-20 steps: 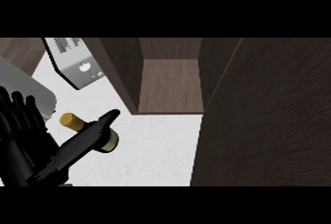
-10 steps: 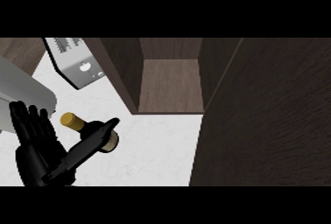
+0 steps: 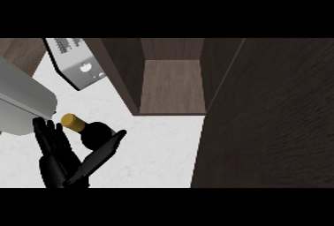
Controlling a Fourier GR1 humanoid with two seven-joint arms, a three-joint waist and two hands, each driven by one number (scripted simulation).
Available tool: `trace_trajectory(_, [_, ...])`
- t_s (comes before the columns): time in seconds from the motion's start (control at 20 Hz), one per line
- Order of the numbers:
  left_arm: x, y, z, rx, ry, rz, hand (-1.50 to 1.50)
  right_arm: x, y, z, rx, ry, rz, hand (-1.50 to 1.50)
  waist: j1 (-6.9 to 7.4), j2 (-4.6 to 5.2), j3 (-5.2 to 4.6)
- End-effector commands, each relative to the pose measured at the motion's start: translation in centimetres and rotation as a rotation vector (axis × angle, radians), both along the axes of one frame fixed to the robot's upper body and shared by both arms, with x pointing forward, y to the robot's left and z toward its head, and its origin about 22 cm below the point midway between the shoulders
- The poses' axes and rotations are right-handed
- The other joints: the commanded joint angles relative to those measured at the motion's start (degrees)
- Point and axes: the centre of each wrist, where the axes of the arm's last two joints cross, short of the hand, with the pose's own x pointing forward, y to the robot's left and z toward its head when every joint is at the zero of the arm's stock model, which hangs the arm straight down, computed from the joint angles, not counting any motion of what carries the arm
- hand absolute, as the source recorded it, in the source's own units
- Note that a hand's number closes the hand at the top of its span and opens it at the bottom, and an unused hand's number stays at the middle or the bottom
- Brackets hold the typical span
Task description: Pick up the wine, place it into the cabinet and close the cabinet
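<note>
The left hand [image 3: 62, 161] hides only the lower end of the wine bottle [image 3: 91, 130], its straight, spread fingers and thumb flanking it on the white counter [image 3: 163, 150]. The gold-capped neck points up-left toward a grey appliance [image 3: 78, 62]. The cabinet [image 3: 171, 84] stands open beyond.

Cabinet [image 3: 171, 84] is standing open w/ bare shelf facing counter [image 3: 160, 150]; white counter is lying free in front. Open door [image 3: 271, 119] is walling off the right; grey appliance [image 3: 77, 62] is crowding upper left.
</note>
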Motion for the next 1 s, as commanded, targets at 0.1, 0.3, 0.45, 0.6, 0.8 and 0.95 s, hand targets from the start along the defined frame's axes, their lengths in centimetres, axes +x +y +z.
trace_trajectory(0.1, [-1.4,2.0,-3.2,-0.038,0.009,0.002,-1.50,-2.7,0.1,-0.2,0.025,-0.017,0.079,-1.50,0.39,-0.05,-0.05])
trace_trajectory(0.3, [-1.3,3.5,-5.2,-0.057,0.016,0.002,-1.50,-2.2,0.1,0.0,0.019,0.000,0.076,-1.50,0.36,0.02,0.01])
trace_trajectory(0.45, [-1.3,2.1,-7.7,-0.053,0.037,0.013,-1.50,-3.5,0.6,0.1,0.016,-0.015,0.096,-1.50,-0.01,-0.11,-0.07])
trace_trajectory(0.6, [-0.8,4.9,-7.7,-0.080,0.029,0.001,-1.50,-2.1,0.2,-0.2,0.019,-0.006,0.077,-1.50,0.26,0.08,0.06])
trace_trajectory(0.8, [-1.3,3.5,-9.7,-0.098,0.045,0.014,-1.50,-3.3,0.9,0.6,0.012,-0.008,0.096,-1.50,0.15,-0.05,0.02])
trace_trajectory(0.95, [-1.3,3.9,-13.2,-0.117,0.047,0.016,-1.50,-3.1,0.7,0.6,0.013,-0.003,0.106,-1.50,-0.13,-0.02,-0.03])
